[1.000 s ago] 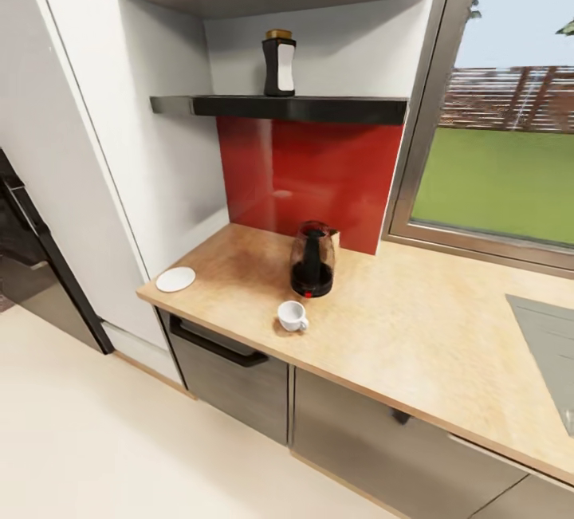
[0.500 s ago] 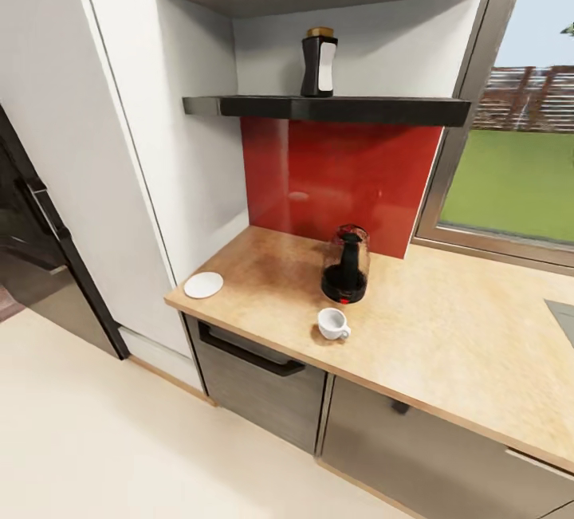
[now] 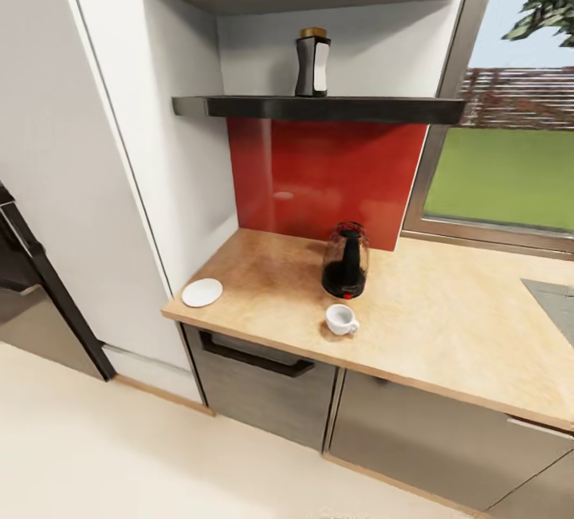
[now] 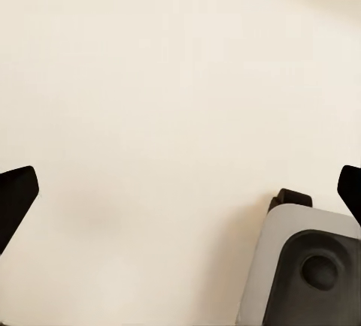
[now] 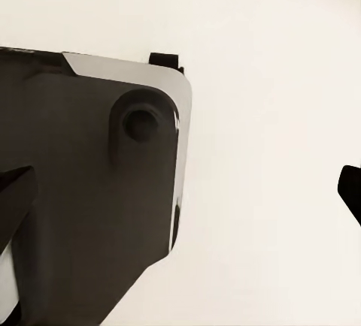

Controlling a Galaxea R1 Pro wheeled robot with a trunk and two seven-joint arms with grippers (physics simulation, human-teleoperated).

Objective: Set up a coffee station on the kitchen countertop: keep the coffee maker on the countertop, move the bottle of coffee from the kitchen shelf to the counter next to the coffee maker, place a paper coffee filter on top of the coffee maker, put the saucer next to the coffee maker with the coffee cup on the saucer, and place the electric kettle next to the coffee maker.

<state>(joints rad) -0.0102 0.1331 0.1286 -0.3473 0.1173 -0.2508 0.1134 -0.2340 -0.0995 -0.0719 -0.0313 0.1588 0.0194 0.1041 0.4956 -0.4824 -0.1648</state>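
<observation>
The bottle of coffee (image 3: 312,63) stands upright on the black kitchen shelf (image 3: 319,108). Below it, on the beige countertop (image 3: 446,320), the dark electric kettle (image 3: 345,261) stands in front of the red backsplash. The white coffee cup (image 3: 341,319) sits just in front of the kettle. Apart from them, the saucer (image 3: 202,292) lies at the counter's left front corner. The coffee maker and the paper coffee filter are out of view. My left gripper (image 4: 183,194) and right gripper (image 5: 183,194) hang open over the cream floor, holding nothing.
A tall white cabinet (image 3: 112,184) bounds the counter at the left, with a dark oven (image 3: 24,280) beyond it. Grey drawers (image 3: 263,391) sit under the counter. A sink corner (image 3: 554,300) and a window (image 3: 510,152) are at the right. Parts of my base (image 4: 304,266) (image 5: 90,183) lie below the grippers.
The whole head view has shifted as the camera moved; the counter now sits more central. The bottle, kettle, cup and saucer keep their places relative to one another.
</observation>
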